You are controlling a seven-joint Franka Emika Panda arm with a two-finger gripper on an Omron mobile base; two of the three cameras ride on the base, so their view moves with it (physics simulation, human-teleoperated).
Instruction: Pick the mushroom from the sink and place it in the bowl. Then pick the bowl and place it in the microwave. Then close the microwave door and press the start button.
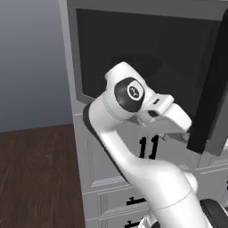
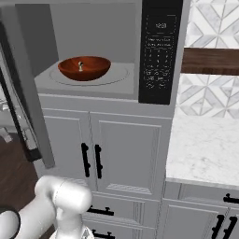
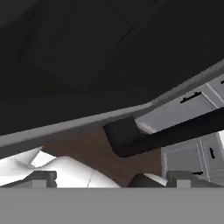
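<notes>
The reddish-brown bowl (image 2: pixel 84 68) sits on the light floor inside the microwave (image 2: pixel 88 28), with the small cream mushroom (image 2: pixel 80 65) in it. The microwave door (image 1: pixel 133 49) stands swung open to the left; its grey edge (image 2: pixel 29 98) and black bar handle (image 2: pixel 14 119) face the right base camera. My gripper (image 3: pixel 111 178) is open with nothing between its fingers. It is held close against the door's outer face, by the lower end of the bar handle (image 3: pixel 168 134). In the left base view the hand (image 1: pixel 171 113) is at the door's lower right.
The black control panel (image 2: pixel 161 51) is on the microwave's right side. Grey cabinets with black handles (image 2: pixel 91 161) stand below. A white marble counter (image 2: pixel 205 149) and tiled wall lie to the right. Dark wood floor (image 1: pixel 35 173) is at the left.
</notes>
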